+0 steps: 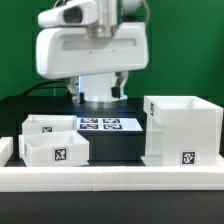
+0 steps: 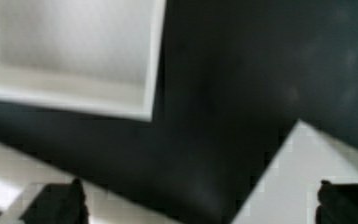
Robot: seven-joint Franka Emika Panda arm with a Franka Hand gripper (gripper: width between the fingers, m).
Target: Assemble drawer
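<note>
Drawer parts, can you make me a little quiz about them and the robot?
1. True or false: the housing stands to the exterior view's right of the trays.
2. How many trays are there?
3. In the wrist view, the end effector is: A) open, with nothing between its fingers; B) shut on a tray; C) shut on the housing.

Key: 1 true; 2 two; 3 A.
</note>
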